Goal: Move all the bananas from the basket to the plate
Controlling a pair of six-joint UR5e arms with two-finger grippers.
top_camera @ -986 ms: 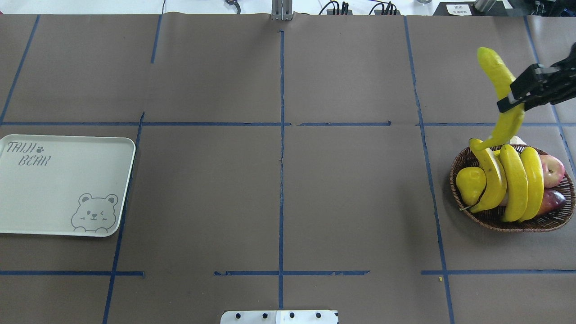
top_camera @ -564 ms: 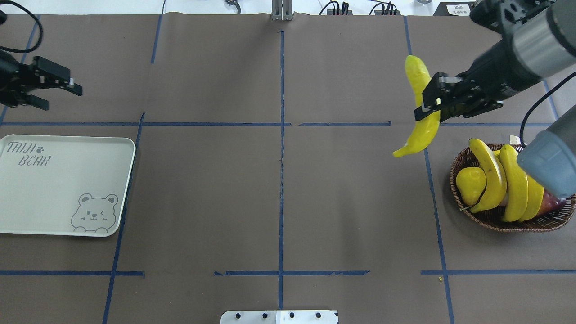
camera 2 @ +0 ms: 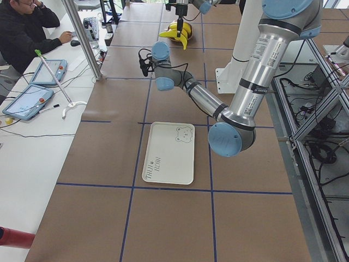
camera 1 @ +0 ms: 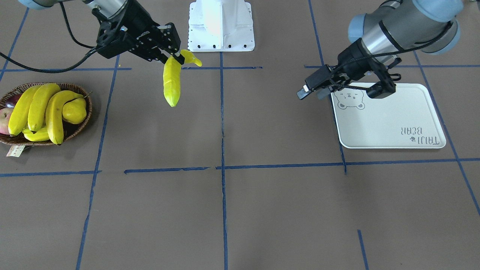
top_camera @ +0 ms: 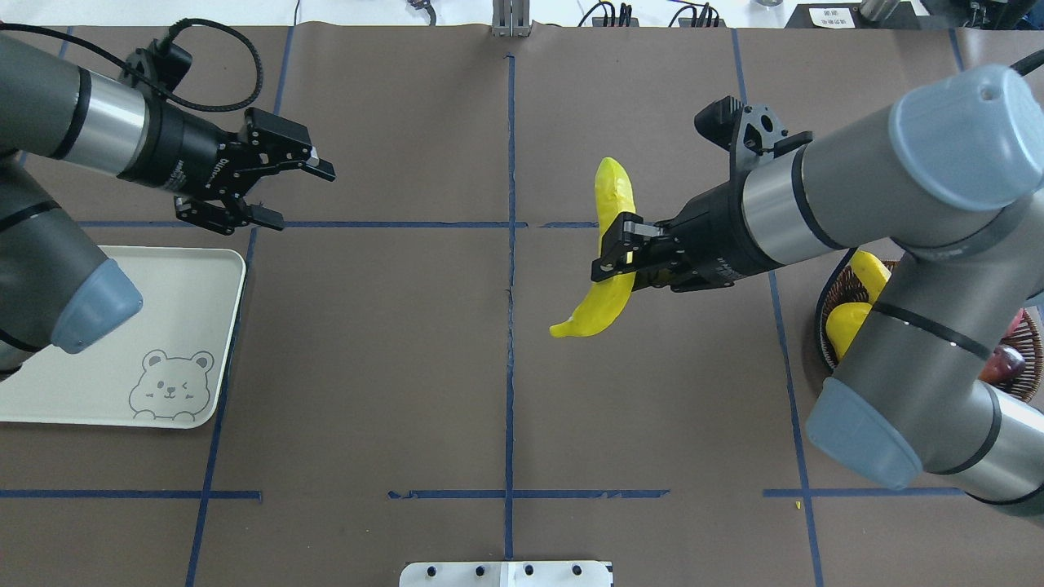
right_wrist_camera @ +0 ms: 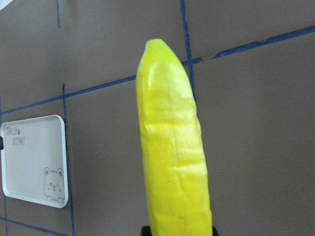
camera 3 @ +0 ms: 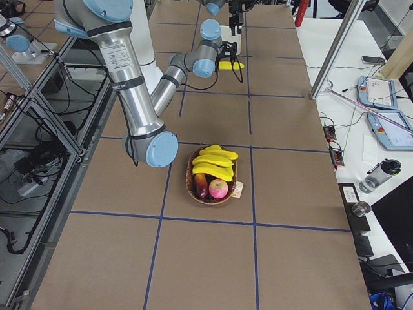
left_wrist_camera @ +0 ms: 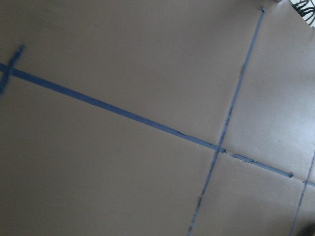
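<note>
While clamping long curved bright-yellow banana (top_camera: 613, 196) mid-length in right gripper (top_camera: 615, 254), expect light, stiff, probably slick handling; left gripper (top_camera: 302, 197) open, empty.

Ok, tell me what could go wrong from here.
The right gripper pinches the banana only mid-length, in the air over the table, so it could pivot or slip. The plate lies far across the table; if a handover to the open left gripper follows, mistiming might drop the banana short of it.

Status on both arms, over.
Right gripper shut on banana, airborne mid-table. Left gripper open, empty, near plate. Nothing but the left gripper seen between banana and plate.
</note>
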